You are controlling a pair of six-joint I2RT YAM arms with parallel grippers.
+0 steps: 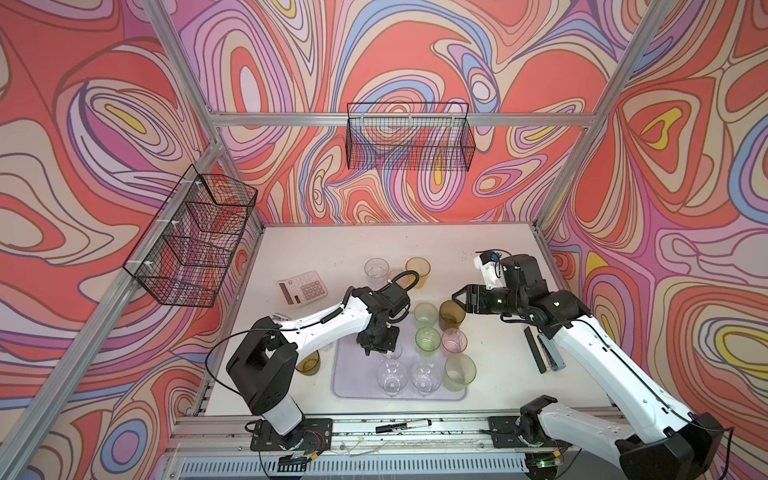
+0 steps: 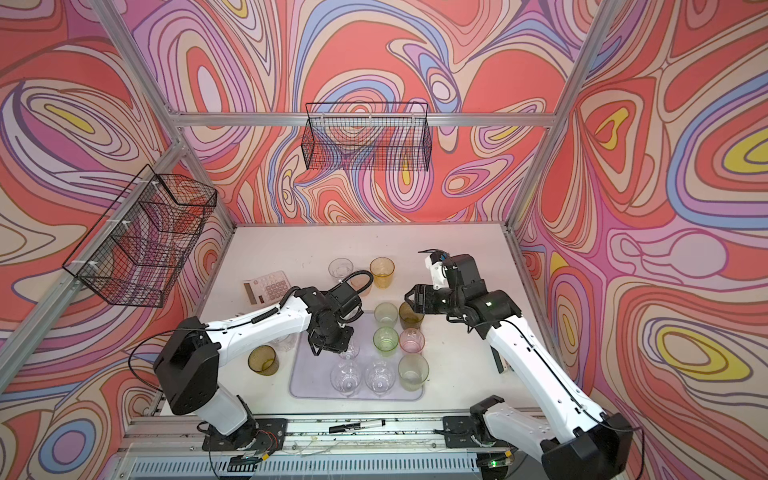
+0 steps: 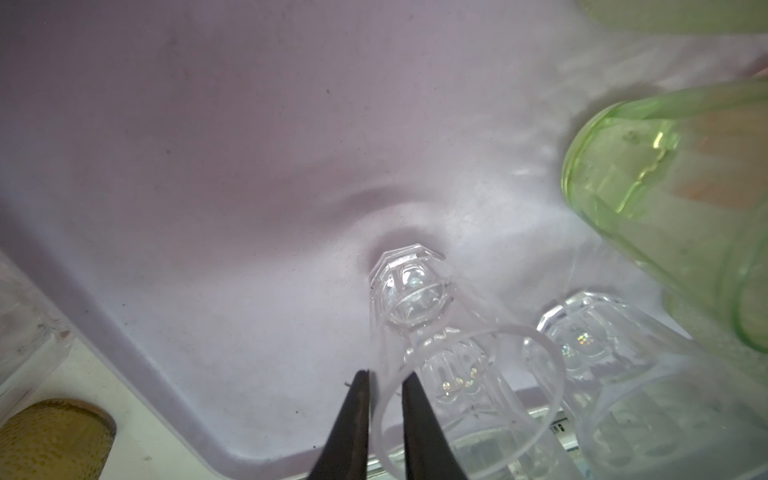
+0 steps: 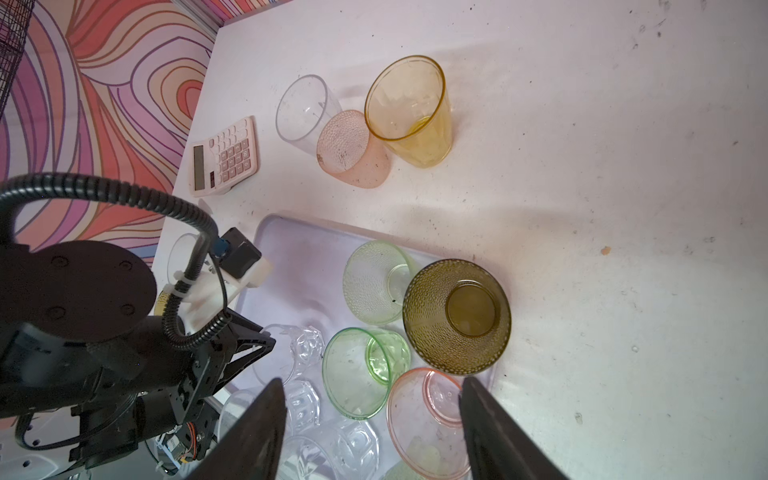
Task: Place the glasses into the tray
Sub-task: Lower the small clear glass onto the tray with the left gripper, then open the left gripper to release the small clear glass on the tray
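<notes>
Most of the glasses (image 1: 428, 340) stand in the tray (image 1: 353, 376), low in the centre of both top views, upright with mouths up and long axes vertical. We see the left gripper (image 3: 385, 376) pointing down near the tray's middle, its thin fingers (image 3: 353, 415) straddling the rim of a clear faceted glass (image 3: 409, 286); we cannot tell whether they pinch the wall. The right gripper (image 4: 372, 380) hovers over the tray's upper right corner, jaws wide apart and empty, above the olive-brown glass (image 4: 457, 316) and the pink glass (image 4: 424, 419).
</notes>
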